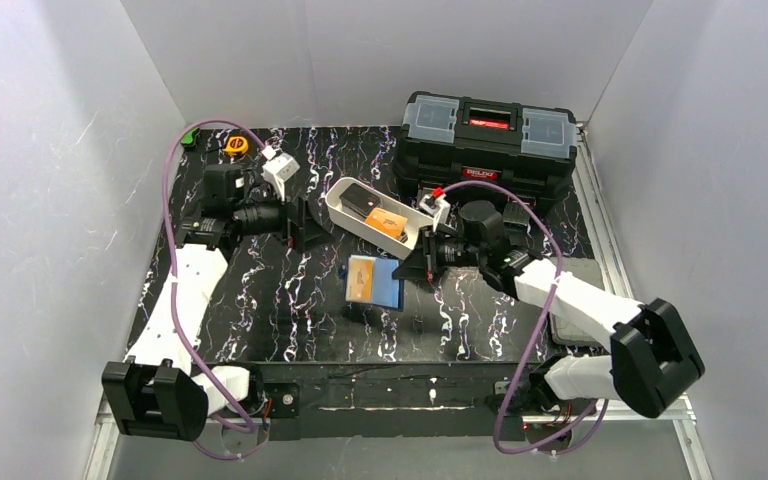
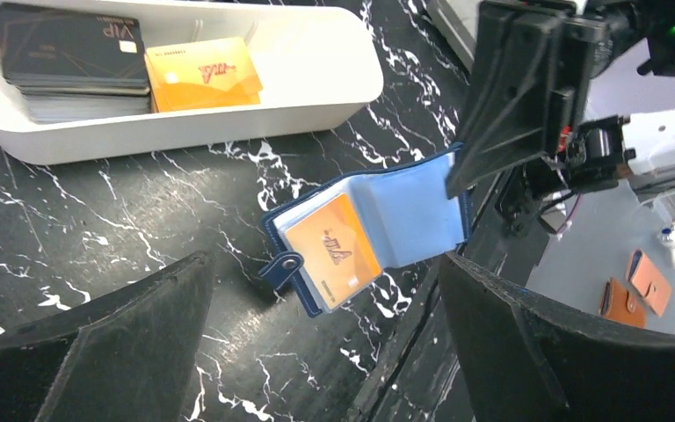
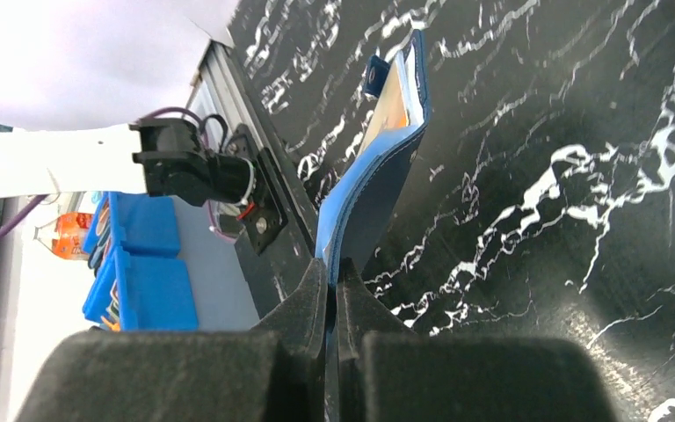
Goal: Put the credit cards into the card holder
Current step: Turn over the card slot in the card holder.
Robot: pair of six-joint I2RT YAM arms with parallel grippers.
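The card holder [image 1: 385,290] hung open above the middle of the marbled table [image 1: 260,320]. The right gripper [image 3: 334,286], at its 3 o'clock, was closed tight on the edge of the light-blue inner flap. The wrist view showed the whole holder lifted off the table at a slant. This looked like a deliberate hold, carrying the folding wallet by its edge and keeping the sleeves exposed for loading. One sleeved orange card [image 2: 332,249] already sat in a clear pocket on the side toward 9 o'clock, so the job seemed partly done.

The left gripper [image 1: 307,228] hung at about 10 o'clock from the holder, its fingers spread wide and holding nothing. It sat to the left of both the holder and the white tray [image 2: 228,127], well placed to fetch another card.

The tray lay at 12 o'clock from the holder, just beyond it. It held the dark card stack [image 2: 70,53] with the loose orange cards [image 2: 202,75] beside it, laid flat and easy to reach.

My guess was that thin cards lying flat would be awkward to pick up, and that any tug on the flap could shift the holder.
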